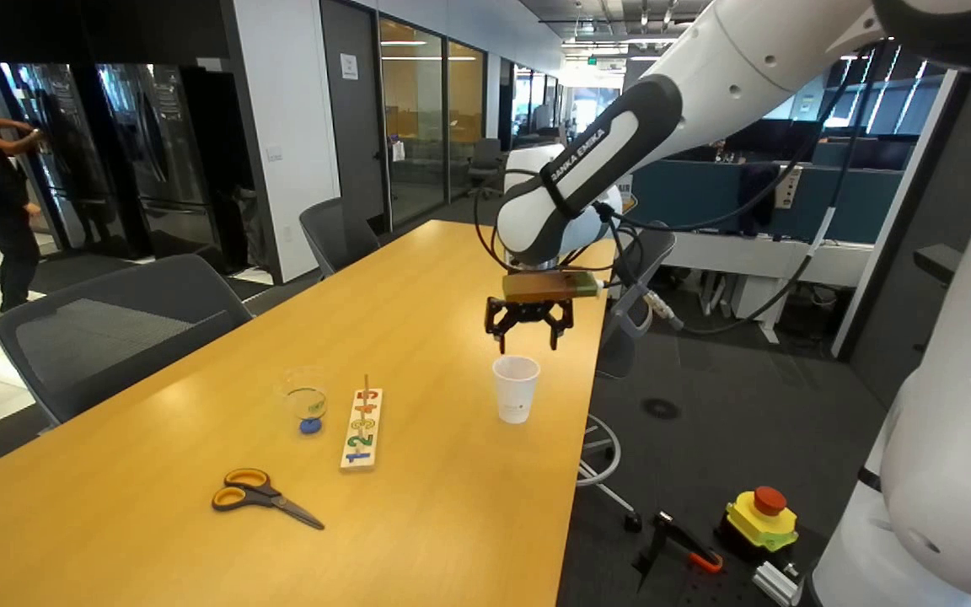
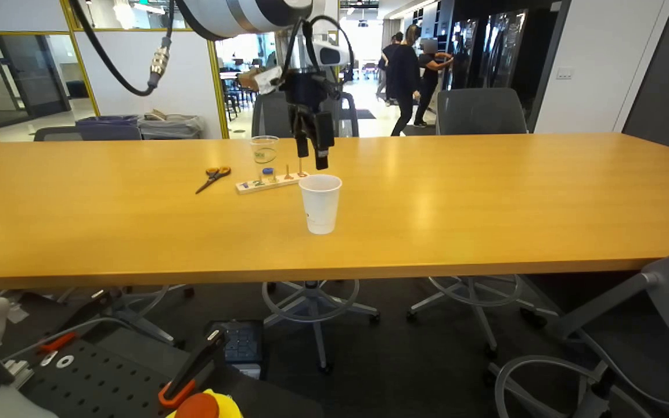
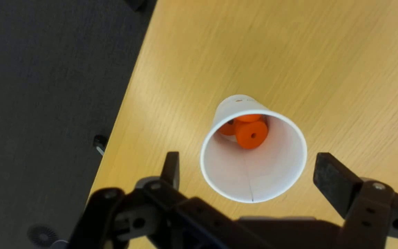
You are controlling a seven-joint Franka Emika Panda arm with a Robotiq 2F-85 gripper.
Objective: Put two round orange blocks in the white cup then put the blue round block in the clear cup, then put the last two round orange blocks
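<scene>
Below the Robotiq gripper, jaws apart and empty, round orange blocks lie in the white cup near the robot-side long edge of the table. Rising straight before swinging away should avoid tipping it.

Noted white cup, tapered, upright near the edge of the table, with at least three round orange blocks bunched at the bottom. Well apart, noted clear cup, green-printed, upright, with blue round block low inside.
</scene>
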